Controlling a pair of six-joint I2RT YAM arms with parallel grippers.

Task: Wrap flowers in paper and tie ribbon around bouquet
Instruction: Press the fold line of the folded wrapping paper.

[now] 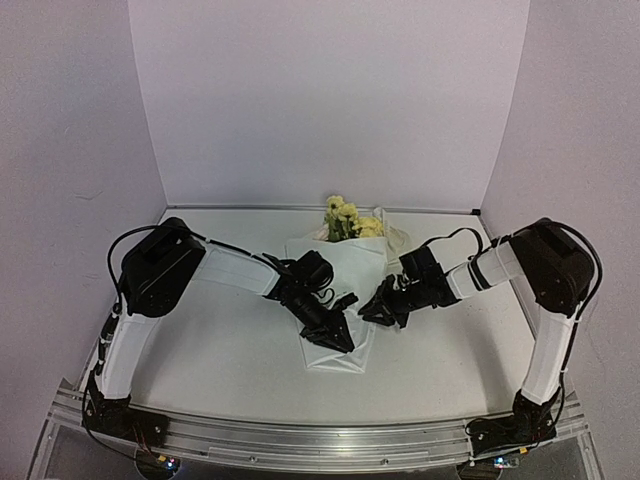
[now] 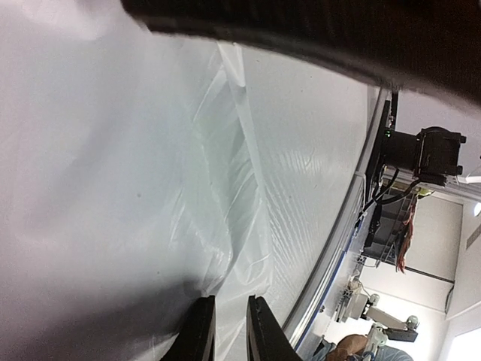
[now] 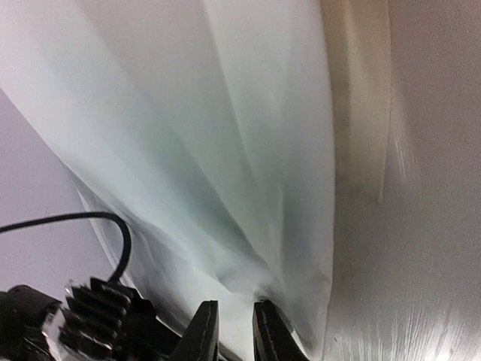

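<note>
Right claw (image 3: 235, 304): jaws nearly together with only a slim gap. Folds of the paper (image 1: 345, 265) bunch straight into that gap, so it's clamped on the paper, low on the sheet's right edge.

Left claw (image 2: 231, 301): same slim gap. A crinkled paper edge reaches its fingers (image 2: 201, 331), and in the top view it lies over the lower part of the sheet. Can't tell if it actually pinches the paper or just rests on it.

Task thing: the paper lies mid-worktop (image 1: 220, 350) between the two arms, folded over the flowers (image 1: 345, 215). Blossoms poke out at the far end, near the back wall.

Hidden / unclear:
- stems fully covered by the paper
- top view: claw tips are black on black, jaws unreadable there
- left wrist view: dark blurred band (image 2: 301, 30) across the top, can't identify
- right wrist view: cream strip (image 3: 361, 105) beside the paper, top right; ribbon or shadowed fold, can't tell
- both wrist views cut the fingers off at the bottom edge

Count: 2 arms, 2 claws, 1 paper sheet, 1 flower bunch. Single blossoms are too small to count.
</note>
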